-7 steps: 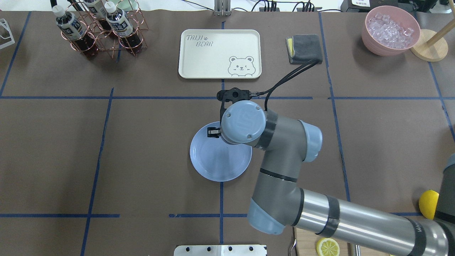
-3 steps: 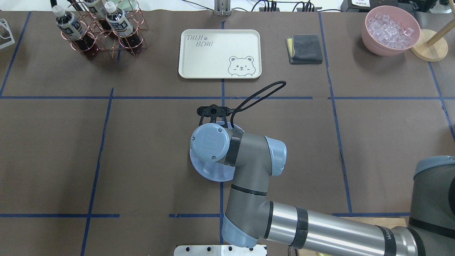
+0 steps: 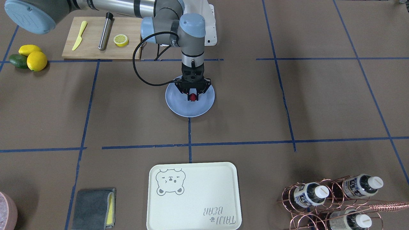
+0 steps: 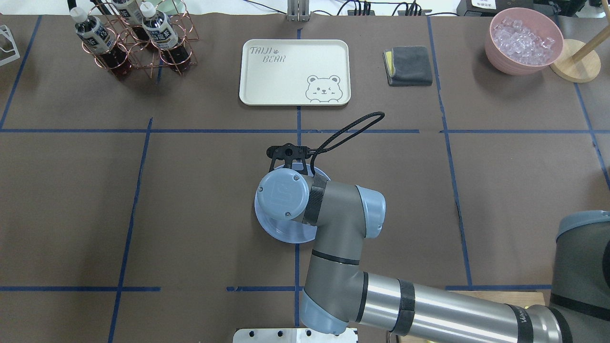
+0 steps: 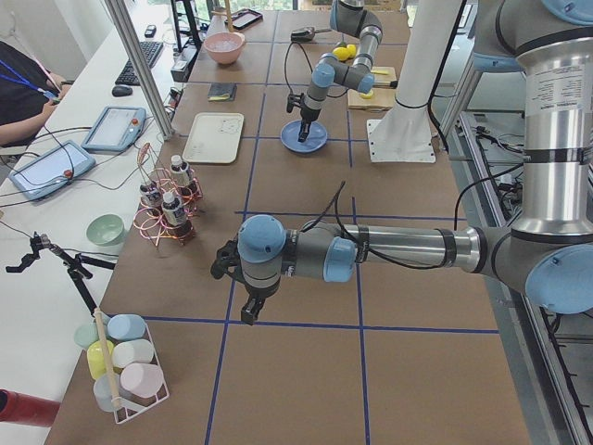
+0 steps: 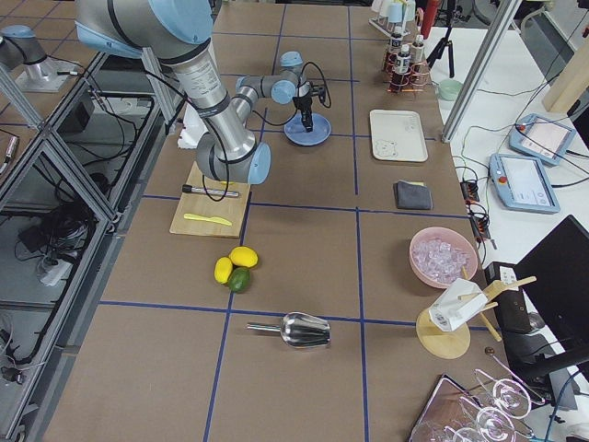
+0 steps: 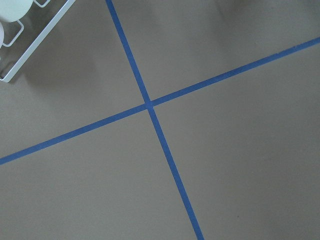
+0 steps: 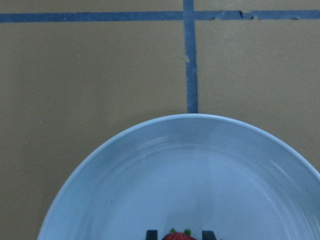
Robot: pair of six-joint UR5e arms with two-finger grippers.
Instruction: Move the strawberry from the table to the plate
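Note:
The small red strawberry (image 3: 192,97) hangs between the fingertips of my right gripper (image 3: 192,96), just above the light blue plate (image 3: 179,108) in the middle of the brown table (image 3: 127,121). The right gripper is shut on it. In the right wrist view the strawberry (image 8: 176,235) peeks in at the bottom edge between two dark fingertips (image 8: 151,234), over the plate (image 8: 200,165). From overhead my right wrist covers most of the plate (image 4: 286,234) and hides the berry. My left gripper (image 5: 248,313) hovers high over bare table far off; I cannot tell its state.
A cream bear tray (image 4: 294,71), a copper bottle rack (image 4: 133,43), a grey cloth (image 4: 408,65) and a pink bowl of ice (image 4: 523,40) line the far side. A cutting board (image 3: 92,48) with a lemon half, and lemons (image 3: 36,60), lie near the robot's base.
Over the last second my right wrist swung left and back over the plate's middle, carrying the gripper with it. Since 0.4 s ago it has barely shifted.

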